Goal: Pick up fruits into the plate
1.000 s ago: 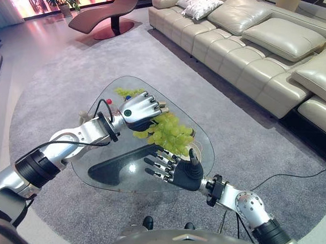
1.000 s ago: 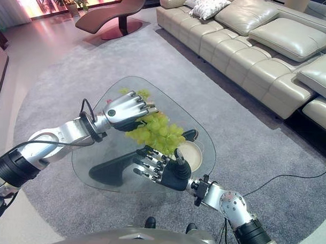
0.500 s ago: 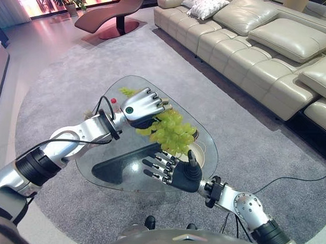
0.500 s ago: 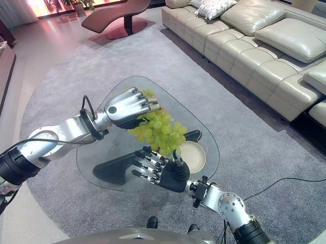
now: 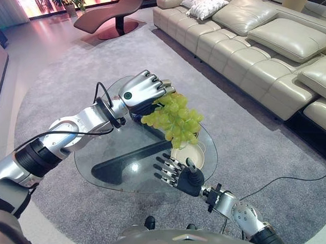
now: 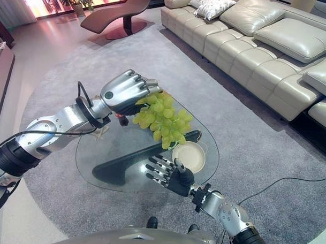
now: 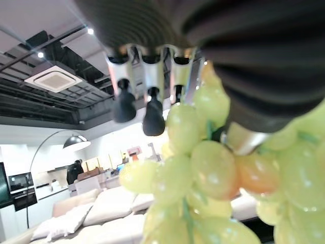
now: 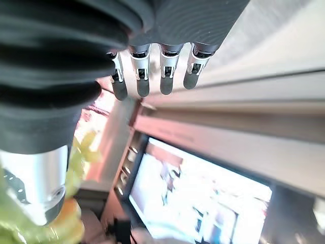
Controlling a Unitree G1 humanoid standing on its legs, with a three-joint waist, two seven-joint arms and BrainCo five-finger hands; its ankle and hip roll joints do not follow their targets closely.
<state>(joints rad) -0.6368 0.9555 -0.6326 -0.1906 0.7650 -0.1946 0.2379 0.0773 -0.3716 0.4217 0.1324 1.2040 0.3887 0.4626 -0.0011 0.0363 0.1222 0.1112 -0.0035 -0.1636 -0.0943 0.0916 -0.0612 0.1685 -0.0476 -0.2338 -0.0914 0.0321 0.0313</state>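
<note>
Above the table (image 5: 97, 168): left robot hand (image 5: 144, 90) clamped on grapes (image 5: 176, 118)
right robot hand (image 5: 177, 173): fingers spread, empty
tip: lower gently onto plate (image 6: 188, 156)

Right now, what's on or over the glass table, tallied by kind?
Bunch of green grapes, held up by the left hand: 1
Plate on the glass table: 1
Robot hands over the table, counting the open right hand: 2
Total: 4, plus a few small things by the left hand
</note>
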